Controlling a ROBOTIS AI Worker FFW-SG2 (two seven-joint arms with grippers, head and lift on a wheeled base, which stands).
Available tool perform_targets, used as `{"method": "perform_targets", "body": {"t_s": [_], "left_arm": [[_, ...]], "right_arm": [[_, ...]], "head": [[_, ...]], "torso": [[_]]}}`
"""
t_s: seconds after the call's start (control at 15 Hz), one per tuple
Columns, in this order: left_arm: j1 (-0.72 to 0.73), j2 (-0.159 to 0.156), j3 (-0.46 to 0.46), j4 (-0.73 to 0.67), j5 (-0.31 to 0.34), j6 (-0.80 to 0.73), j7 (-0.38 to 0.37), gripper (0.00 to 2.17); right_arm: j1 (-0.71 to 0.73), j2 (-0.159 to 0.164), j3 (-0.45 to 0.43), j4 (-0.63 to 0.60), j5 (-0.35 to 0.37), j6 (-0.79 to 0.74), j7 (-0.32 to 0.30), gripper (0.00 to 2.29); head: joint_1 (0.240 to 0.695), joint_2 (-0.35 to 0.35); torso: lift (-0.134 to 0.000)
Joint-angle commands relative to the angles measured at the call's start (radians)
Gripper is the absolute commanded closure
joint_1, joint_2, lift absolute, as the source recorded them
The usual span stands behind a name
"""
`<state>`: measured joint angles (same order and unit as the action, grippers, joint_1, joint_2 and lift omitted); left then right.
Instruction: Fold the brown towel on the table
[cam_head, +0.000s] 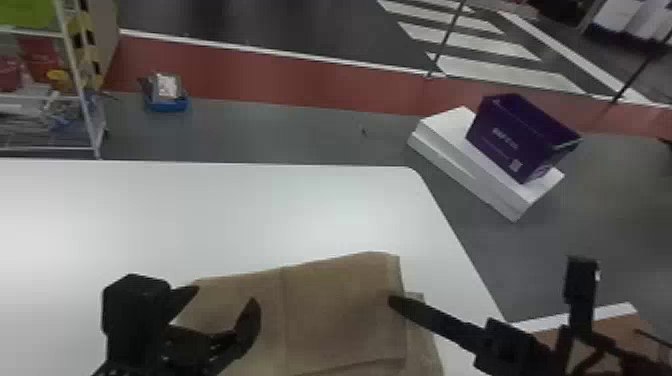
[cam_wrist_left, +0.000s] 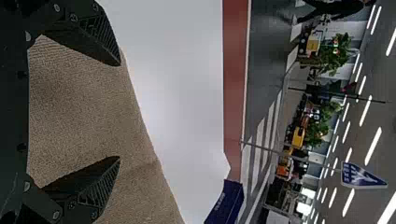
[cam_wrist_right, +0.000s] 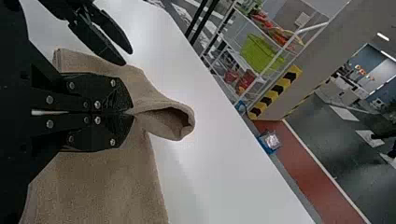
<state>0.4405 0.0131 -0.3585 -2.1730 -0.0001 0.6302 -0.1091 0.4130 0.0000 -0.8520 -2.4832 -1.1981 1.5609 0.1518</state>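
Head view had the towel (cam_head: 340, 315) lying on the white table (cam_head: 240, 215), the left gripper (cam_head: 223, 297) over its left part with fingers spread. At its right side was the right gripper (cam_head: 394, 302); right wrist view showed those fingers closed together, pinching towel, a hollow fold bulging out past the tips.

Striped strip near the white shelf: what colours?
Striped strip: yellow and black, clearest in the right wrist view.

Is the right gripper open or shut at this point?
Shut: in the right wrist view, the right gripper has its fingers together, pinching the towel between their tips.
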Motion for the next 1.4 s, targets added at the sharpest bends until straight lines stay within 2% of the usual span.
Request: {"method": "perform_targets", "body": {"t_s": [0.0, 0.2, 0.4, 0.6, 0.8, 1.07, 1.27, 1.33], "left_arm": [[0.001, 0.004, -0.014, -0.004, -0.011, 0.004, 0.016, 0.2], [0.004, 0.004, -0.026, -0.005, -0.049, 0.01, 0.035, 0.2], [0.003, 0.004, -0.037, -0.004, -0.05, 0.007, 0.042, 0.2], [0.0, 0.002, -0.04, -0.008, -0.052, -0.026, 0.071, 0.2], [0.012, 0.004, -0.045, -0.008, -0.057, -0.125, 0.103, 0.19], [0.049, 0.007, -0.04, -0.025, -0.072, -0.161, 0.111, 0.17], [0.069, 0.019, -0.045, -0.037, -0.083, -0.161, 0.106, 0.16], [0.072, 0.024, -0.048, -0.037, -0.084, -0.158, 0.094, 0.16]], "right_arm": [[0.007, 0.001, -0.007, -0.008, -0.026, 0.011, 0.003, 1.29], [0.007, 0.001, -0.016, -0.014, -0.069, 0.011, 0.0, 1.29], [0.007, 0.001, -0.134, -0.013, -0.195, 0.011, -0.006, 1.29], [0.017, 0.001, -0.229, 0.0, -0.23, 0.011, 0.012, 1.29], [0.027, -0.006, -0.243, 0.052, -0.187, 0.011, 0.031, 1.29], [0.044, 0.001, -0.171, 0.06, -0.12, 0.011, 0.045, 1.29], [0.07, 0.001, -0.145, 0.076, -0.043, 0.011, 0.069, 1.29], [0.081, 0.001, -0.136, 0.089, 0.011, 0.011, 0.097, 1.29]], "head": [[0.695, -0.35], [0.695, -0.35], [0.695, -0.35], [0.695, -0.35], [0.695, -0.35], [0.695, -0.35], [0.695, -0.35], [0.695, -0.35]], "torso": [[-0.124], [-0.124], [-0.124], [-0.124], [-0.124], [-0.124], [-0.124], [-0.124]]}}
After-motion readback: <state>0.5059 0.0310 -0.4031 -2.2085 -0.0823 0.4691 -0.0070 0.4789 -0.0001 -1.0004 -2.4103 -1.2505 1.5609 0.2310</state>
